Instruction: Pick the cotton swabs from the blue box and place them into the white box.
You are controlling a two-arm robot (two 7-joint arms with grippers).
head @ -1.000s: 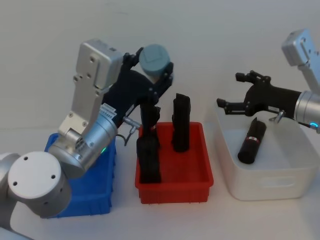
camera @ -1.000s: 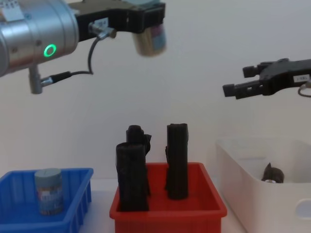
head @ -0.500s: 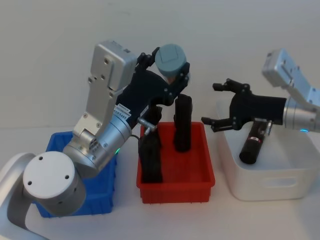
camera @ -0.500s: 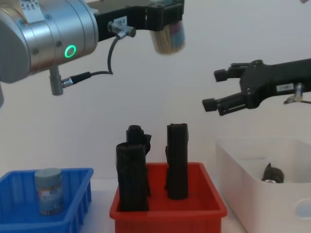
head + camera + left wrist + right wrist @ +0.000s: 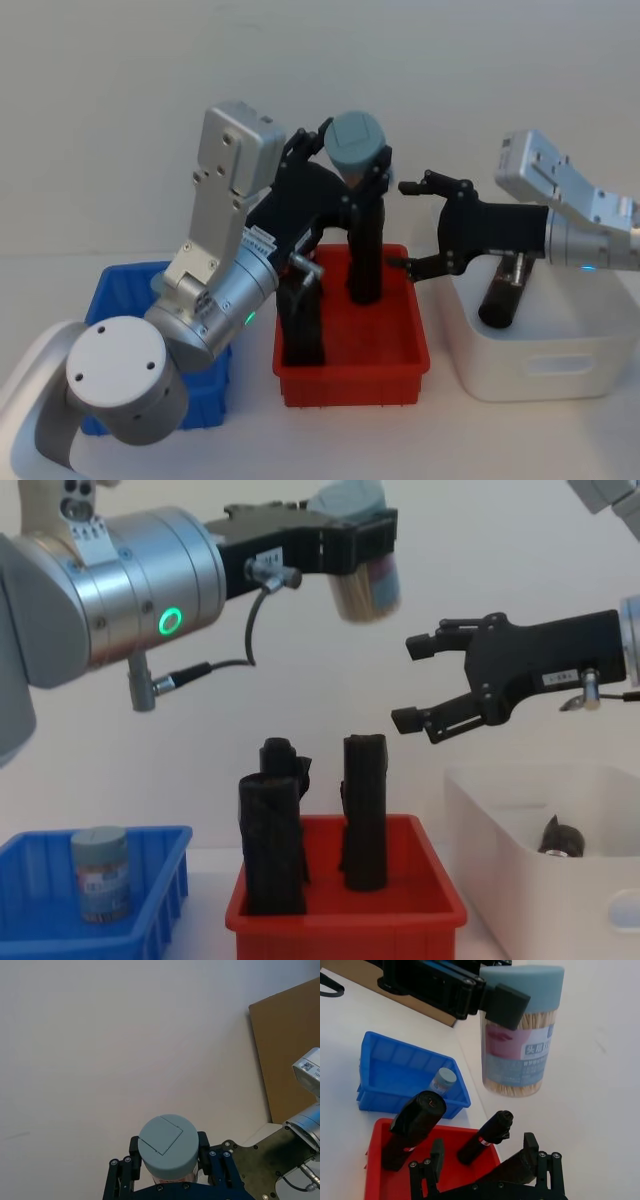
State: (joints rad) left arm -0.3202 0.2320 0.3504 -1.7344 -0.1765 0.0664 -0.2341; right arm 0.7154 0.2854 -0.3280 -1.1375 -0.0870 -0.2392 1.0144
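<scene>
High over the middle of the table, above the red tray, the left gripper clamps a jar of cotton swabs in its jaws, and the right gripper faces it close by with jaws wide. A hand-over toward the white box on the right seems due, passing clear of the tall black rolls beneath; another jar stands in the blue box.

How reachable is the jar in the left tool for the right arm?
Probably yes. The right tool is open and faces the cotton swab jar in mid-air, with bare space between them. The left tool clamps the jar near its lid, leaving the lower body free; the black rolls stand lower.
</scene>
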